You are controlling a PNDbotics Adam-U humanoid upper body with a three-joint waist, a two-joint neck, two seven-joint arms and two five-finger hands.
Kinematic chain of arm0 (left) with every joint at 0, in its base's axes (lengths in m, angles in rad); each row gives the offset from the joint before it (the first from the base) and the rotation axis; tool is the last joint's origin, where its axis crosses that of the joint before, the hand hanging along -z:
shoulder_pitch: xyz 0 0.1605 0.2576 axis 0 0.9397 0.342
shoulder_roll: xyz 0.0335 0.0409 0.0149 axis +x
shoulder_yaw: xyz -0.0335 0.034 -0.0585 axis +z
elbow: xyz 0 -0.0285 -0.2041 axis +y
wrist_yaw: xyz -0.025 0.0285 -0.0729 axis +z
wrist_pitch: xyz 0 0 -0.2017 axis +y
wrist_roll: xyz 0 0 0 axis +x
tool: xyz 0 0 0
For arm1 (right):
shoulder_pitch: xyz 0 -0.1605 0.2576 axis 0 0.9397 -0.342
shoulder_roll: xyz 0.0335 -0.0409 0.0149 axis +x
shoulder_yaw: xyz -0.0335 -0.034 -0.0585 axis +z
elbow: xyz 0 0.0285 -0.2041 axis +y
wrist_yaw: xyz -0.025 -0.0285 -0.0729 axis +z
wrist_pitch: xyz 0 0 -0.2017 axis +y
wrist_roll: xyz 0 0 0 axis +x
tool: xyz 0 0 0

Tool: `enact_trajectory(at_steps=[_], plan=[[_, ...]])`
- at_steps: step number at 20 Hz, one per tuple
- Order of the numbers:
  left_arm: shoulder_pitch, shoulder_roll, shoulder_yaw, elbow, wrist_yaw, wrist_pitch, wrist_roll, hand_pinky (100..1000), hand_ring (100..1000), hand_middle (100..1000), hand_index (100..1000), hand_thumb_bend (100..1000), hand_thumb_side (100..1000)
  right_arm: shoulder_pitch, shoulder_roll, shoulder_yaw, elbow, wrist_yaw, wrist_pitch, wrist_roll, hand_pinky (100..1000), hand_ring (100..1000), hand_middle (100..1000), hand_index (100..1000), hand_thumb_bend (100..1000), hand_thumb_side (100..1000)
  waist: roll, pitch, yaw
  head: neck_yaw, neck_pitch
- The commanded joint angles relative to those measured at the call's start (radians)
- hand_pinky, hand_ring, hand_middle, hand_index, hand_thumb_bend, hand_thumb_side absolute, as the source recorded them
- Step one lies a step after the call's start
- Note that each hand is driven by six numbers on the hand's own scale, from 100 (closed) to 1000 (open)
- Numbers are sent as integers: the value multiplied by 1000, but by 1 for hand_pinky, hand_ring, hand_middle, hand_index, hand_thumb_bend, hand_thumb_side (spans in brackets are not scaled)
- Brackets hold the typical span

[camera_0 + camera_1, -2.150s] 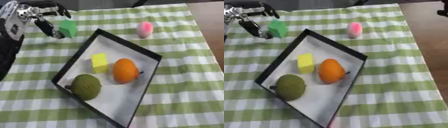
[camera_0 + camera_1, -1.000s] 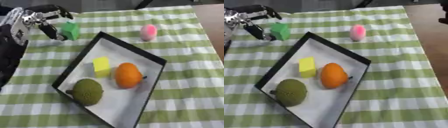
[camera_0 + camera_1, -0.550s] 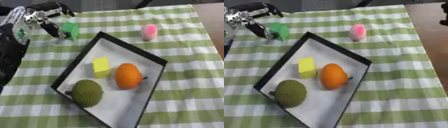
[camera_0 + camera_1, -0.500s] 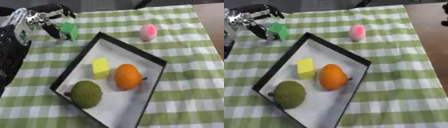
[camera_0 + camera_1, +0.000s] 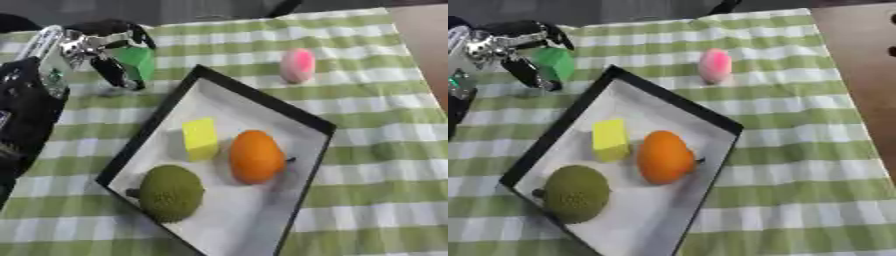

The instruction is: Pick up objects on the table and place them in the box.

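Observation:
My left hand (image 5: 92,47) is at the upper left, its fingers and thumb open round a green block (image 5: 137,62) just beyond the far left corner of the box (image 5: 262,105). I cannot tell whether the block is clear of the cloth. The black-rimmed box with a white floor holds a yellow block (image 5: 200,138), an orange fruit (image 5: 255,156) and a rough green fruit (image 5: 170,192). A pink egg-shaped object (image 5: 297,64) lies on the cloth beyond the box's far right side. My right hand just shows at the right edge of the right eye view.
A green-and-white checked cloth (image 5: 376,165) covers the table. Bare brown tabletop (image 5: 859,60) shows along the right edge. My black left arm (image 5: 26,110) fills the left edge of the left eye view.
My left hand has moved in on the green block and is still open. The whole picture has shifted a little, so the camera has moved.

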Motion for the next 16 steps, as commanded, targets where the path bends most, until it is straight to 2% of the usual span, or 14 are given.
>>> enact_trajectory(at_steps=[1, 16], plan=[[-18, 22, 17, -3, -11, 5, -3, 861, 898, 837, 850, 484, 100, -11, -20, -5, -8, 10, 1, 2, 897, 1000, 892, 900, 100, 652, 8, -1, -5, 6, -20], [-22, 32, 28, -14, -24, 22, 54, 836, 868, 830, 840, 474, 100, -2, -19, 4, 0, 32, 3, 12, 897, 1000, 890, 899, 100, 658, 9, 5, -2, 9, -20]])
